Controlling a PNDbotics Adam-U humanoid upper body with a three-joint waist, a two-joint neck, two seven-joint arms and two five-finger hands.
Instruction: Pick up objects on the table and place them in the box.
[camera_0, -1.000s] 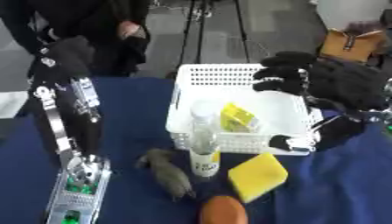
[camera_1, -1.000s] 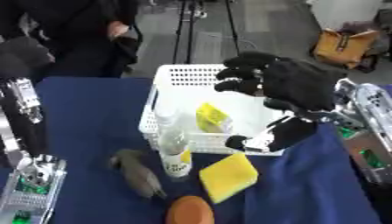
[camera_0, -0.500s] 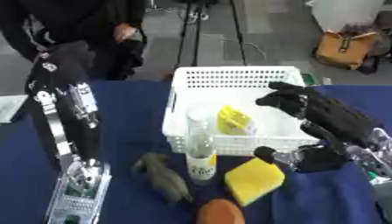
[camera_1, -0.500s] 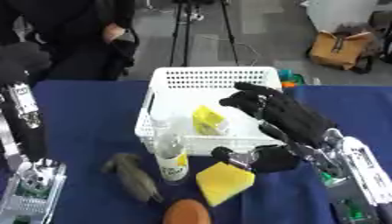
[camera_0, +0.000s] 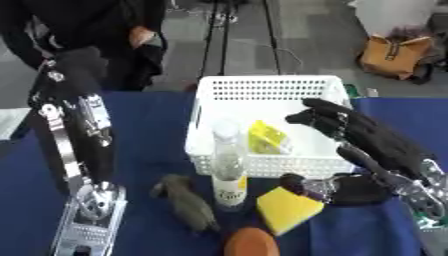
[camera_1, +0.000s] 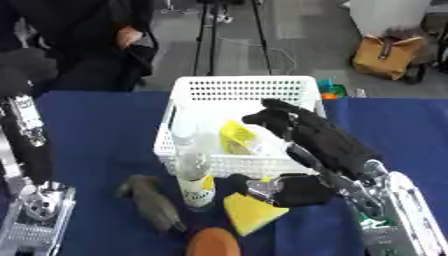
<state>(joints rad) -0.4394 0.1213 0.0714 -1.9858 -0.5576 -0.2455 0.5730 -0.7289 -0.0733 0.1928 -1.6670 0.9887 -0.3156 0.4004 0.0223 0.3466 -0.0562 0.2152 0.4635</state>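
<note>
— Arms first: how many show, and what are the hands doing?

— Two arms. The left arm (camera_0: 74, 150) stands at the view's left side, black and silver, forearm raised; its hand cannot be made out, so whether the fingers are open or curled I cannot tell. The right hand (camera_0: 367, 142) is at the right, fingers (camera_0: 319, 114) stretched out and spread over the near right part of the basket, thumb (camera_0: 306, 184) reaching low toward the sponge. It is released, grasping nothing.

— What lies on the blue table (camera_0: 149, 120), left to right?

— Four loose things, all left of and below the right hand. One dark grey-brown object (camera_0: 188, 202), shape unclear, lies farthest from it. One clear bottle (camera_0: 229, 167) with a pale label stands upright just beside that, right against the basket's near wall. One orange-brown rounded object (camera_1: 213, 243) sits at the bottom edge, below the bottle. One yellow sponge (camera_0: 287, 210) lies tilted just beneath the thumb tip, near it; contact I cannot tell.

— And the box?

— One white slotted basket (camera_0: 262, 85), under the right hand's fingers. Inside it is one yellow packet (camera_0: 267, 139), just left of the fingertips, apart from them.

— Anything beyond?

— One tan bag (camera_0: 395, 55) sits on the floor well beyond the hand.
</note>
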